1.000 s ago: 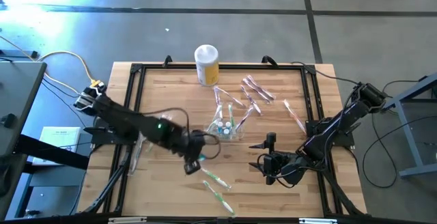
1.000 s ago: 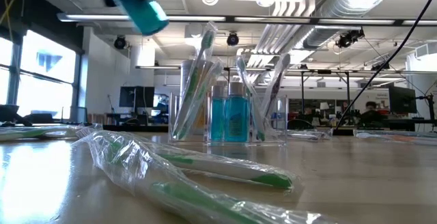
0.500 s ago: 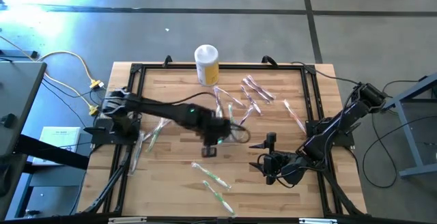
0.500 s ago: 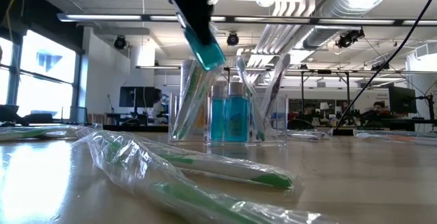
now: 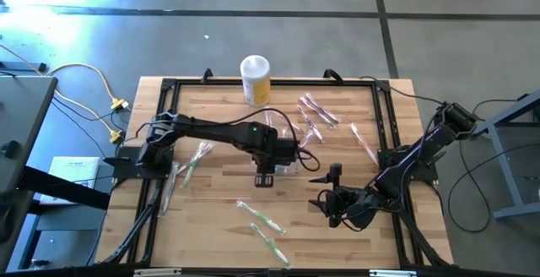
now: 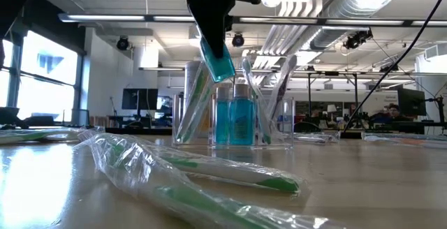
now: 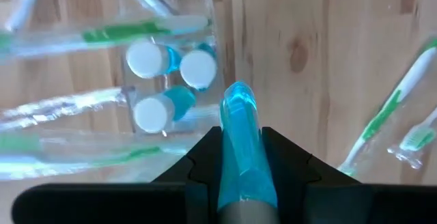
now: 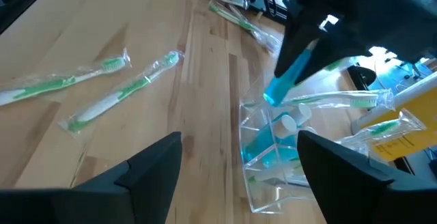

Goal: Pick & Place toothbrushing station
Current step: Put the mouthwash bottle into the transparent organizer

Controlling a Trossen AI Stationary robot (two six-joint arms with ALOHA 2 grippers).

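Observation:
The toothbrushing station (image 5: 285, 156) is a see-through holder on the table's middle; in it stand blue bottles with white caps (image 7: 167, 80) and wrapped toothbrushes. My left gripper (image 5: 263, 176) hovers at its near-left side, shut on a blue see-through tube (image 6: 218, 60). The tube's lower end (image 8: 273, 95) hangs just over the station's (image 8: 270, 159) rim. My right gripper (image 5: 327, 194) waits open toward the near right, with nothing between its fingers (image 8: 147, 169). My left gripper pinches the blue tube's upper part (image 7: 240, 176) between its two fingers, coming steeply from above. The tube hangs below the fingers, tilted, lifted clear of the table, with its free end (image 7: 239, 94) pointing down beside the station's bottles.
Green wrapped toothbrushes lie at the near middle (image 5: 261, 222) and left (image 5: 194, 163); pink ones (image 5: 316, 112) lie at the far right. A yellow canister with a white lid (image 5: 255, 78) stands at the far edge. A black frame (image 5: 164, 125) borders the table.
My left gripper has carried the blue tube from the near left toward the table's middle, up to the station, and has rolled its wrist on the way. The tube stays held and clear of the table. Most of the move came early.

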